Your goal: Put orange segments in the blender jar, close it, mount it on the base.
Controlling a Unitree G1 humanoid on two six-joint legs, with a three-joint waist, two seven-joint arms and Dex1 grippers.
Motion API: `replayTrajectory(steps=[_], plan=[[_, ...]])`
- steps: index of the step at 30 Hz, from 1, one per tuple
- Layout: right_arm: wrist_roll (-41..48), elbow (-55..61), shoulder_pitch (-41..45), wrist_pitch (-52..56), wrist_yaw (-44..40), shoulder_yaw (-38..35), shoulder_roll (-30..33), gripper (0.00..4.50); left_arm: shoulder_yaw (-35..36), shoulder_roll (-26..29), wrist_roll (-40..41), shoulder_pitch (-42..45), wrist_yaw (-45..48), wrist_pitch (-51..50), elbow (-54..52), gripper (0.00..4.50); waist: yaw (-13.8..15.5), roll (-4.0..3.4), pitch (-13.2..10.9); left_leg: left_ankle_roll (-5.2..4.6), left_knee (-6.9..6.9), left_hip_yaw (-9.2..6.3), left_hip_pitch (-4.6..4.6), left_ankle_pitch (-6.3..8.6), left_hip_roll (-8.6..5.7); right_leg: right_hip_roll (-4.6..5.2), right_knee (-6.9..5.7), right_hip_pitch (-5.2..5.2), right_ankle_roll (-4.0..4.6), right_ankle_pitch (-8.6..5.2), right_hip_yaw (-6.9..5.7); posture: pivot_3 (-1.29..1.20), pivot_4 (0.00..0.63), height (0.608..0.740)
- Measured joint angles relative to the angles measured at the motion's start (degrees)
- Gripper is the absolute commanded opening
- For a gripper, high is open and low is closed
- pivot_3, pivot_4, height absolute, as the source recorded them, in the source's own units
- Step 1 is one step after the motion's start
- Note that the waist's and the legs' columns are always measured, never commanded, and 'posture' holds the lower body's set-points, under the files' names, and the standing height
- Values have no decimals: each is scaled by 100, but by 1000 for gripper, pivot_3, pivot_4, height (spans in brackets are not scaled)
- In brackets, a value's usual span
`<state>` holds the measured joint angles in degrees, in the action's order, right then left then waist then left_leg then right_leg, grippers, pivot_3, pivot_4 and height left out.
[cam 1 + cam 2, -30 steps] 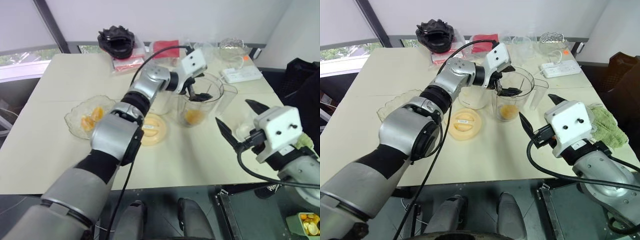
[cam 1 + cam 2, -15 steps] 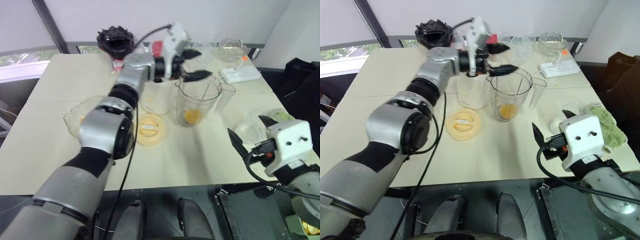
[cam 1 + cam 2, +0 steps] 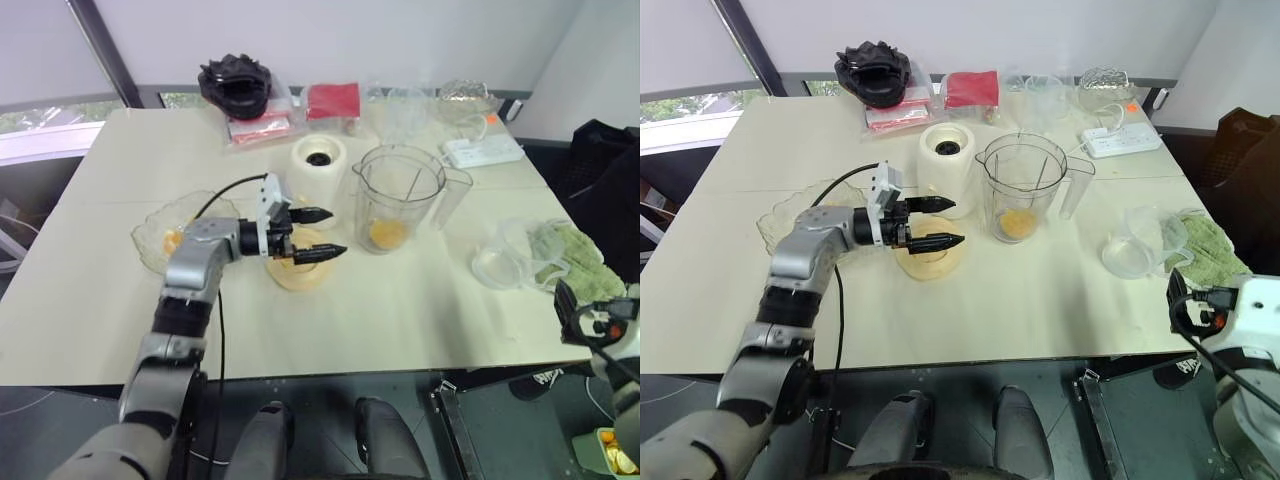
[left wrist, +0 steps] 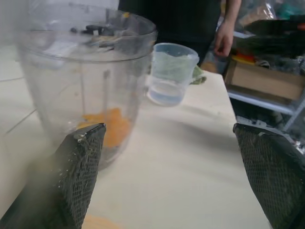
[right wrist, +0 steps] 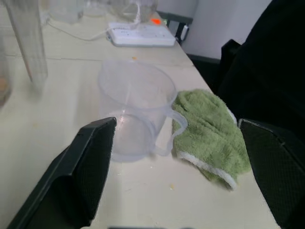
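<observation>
Clear plastic made the jar point(image 3: 402, 200) light and stiff, but you could expect its smooth wall to slip between two narrow fingers. It stood upright on the worktop point(image 3: 400, 310), just beside the base point(image 3: 318, 160), with some segments point(image 3: 387, 233) already at its bottom. Its side handle was the best place for a hold, or the rim near the spout; a squeeze on the round wall would probably slide.

More segments point(image 3: 172, 240) lay in the glass bowl point(image 3: 150, 235) at your left. They looked soft and wet, so they wanted a gentle pinch across the middle, because a hard one would crush them.

Your left gripper point(image 3: 312, 233) hung over the lid point(image 3: 300, 272) with its fingers spread wide and nothing between them, pointing toward the jar. The lid was flat, stiff and light; I think the raised tab in its centre was easier to take than the thin edge.

Your right gripper point(image 5: 183, 167) was low at the right edge of the worktop, fingers also apart and empty, near a small measuring cup point(image 3: 1135, 243) and a green cloth point(image 3: 1210, 250).

The base seemed heavy enough to stay in place during mounting.
</observation>
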<state>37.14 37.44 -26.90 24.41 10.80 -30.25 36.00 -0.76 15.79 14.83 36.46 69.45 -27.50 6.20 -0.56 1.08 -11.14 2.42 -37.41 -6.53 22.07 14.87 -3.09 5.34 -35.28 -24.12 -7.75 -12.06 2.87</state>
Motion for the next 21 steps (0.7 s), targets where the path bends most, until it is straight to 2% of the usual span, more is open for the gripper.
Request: replayTrajectory(steps=[4, 14, 21], plan=[[-358, -926, 563, -7, -330, 153, -222, 4288, -158, 30, 82, -453, -439, -339, -701, 4445, 3, -12, 3, 0, 20, 1, -73, 1, -1, 0, 17, 71, 20, -18, -1, 0, 150, 740], [-1051, -2277, 1463, -188, -865, 221, -580, 4288, -292, 302, 267, -501, -815, -341, -854, 4445, -24, -28, 10, 0, 23, 4, -72, 1, -3, 0, 17, 68, 19, -17, -1, 0, 150, 740], [-1379, -2825, 2045, -342, -1094, 246, -698, 4288, -465, 576, 464, -546, -626, -329, -887, 4445, -34, -30, 11, 0, 25, 4, -72, 1, -2, -1, 18, 67, 18, -17, -1, 0, 150, 740]])
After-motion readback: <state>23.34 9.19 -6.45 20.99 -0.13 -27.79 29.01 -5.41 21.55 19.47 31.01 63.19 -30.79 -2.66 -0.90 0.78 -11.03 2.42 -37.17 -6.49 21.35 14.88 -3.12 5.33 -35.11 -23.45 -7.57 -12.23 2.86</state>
